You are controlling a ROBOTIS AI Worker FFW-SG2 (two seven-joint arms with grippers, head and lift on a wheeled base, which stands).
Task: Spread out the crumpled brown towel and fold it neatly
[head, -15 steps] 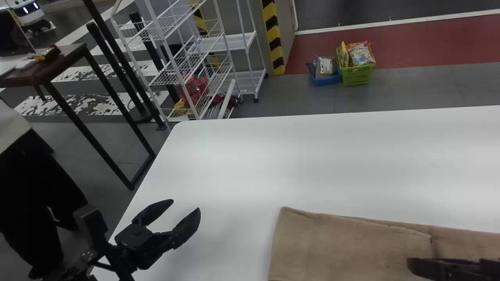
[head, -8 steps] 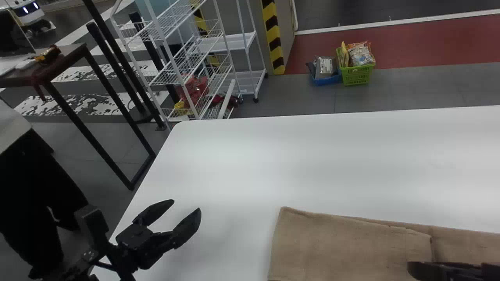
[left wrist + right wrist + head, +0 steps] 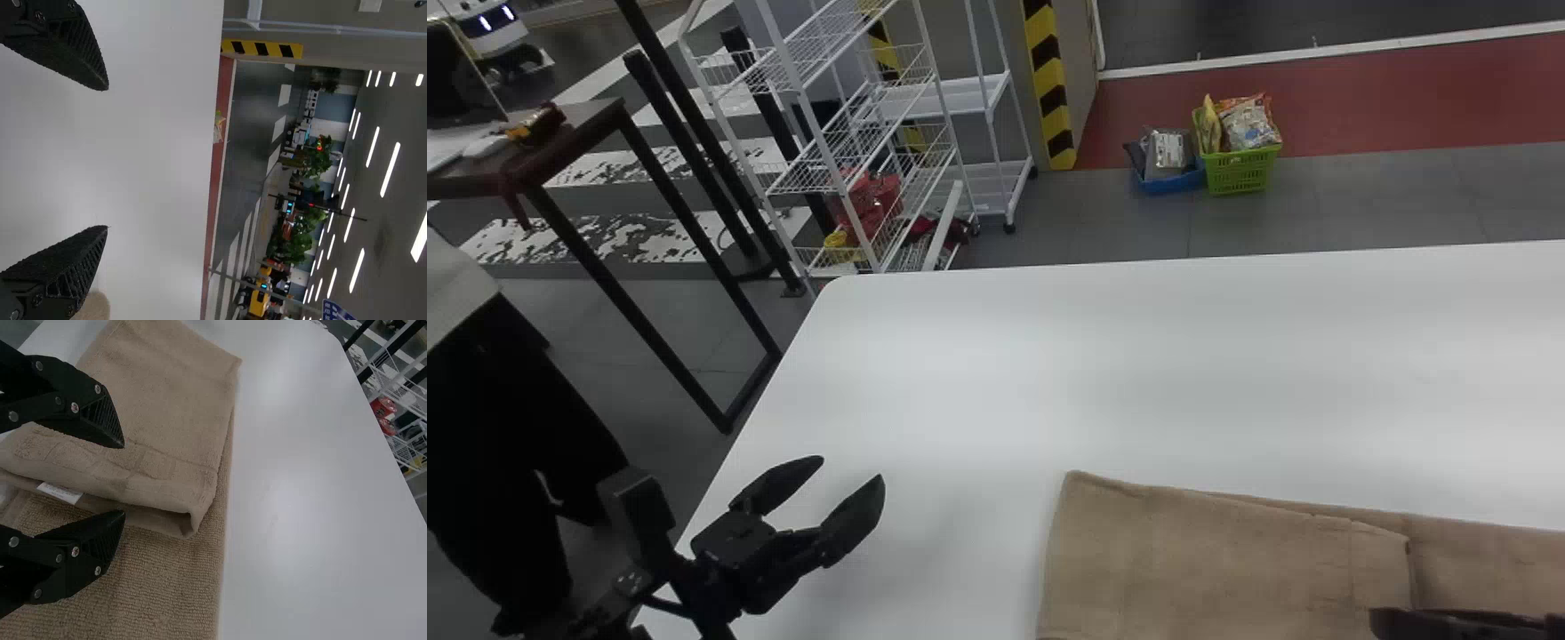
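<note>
The brown towel [image 3: 1218, 560] lies flat at the table's near right, its left part folded over onto the rest. My left gripper [image 3: 852, 480] is parked open over the table's left side, apart from the towel; in the left wrist view the same gripper [image 3: 107, 159] has bare table between its fingers and a bit of towel [image 3: 95, 307] beside one finger. At the bottom right of the head view, my right gripper [image 3: 1458, 622] is over the towel. The right wrist view has this gripper [image 3: 123, 480] open by the folded layer's edge [image 3: 153, 513], holding nothing, with a white tag [image 3: 60, 493] between its fingers.
The white table [image 3: 1138, 356] stretches beyond and left of the towel. Past its far edge are white wire shelves [image 3: 854, 151] and, on the floor, a green basket [image 3: 1240, 169] with packets. A dark-framed table [image 3: 578, 133] stands off to the left.
My right gripper has shifted slightly toward the bottom edge of the head view. The left gripper and the towel look unmoved.
</note>
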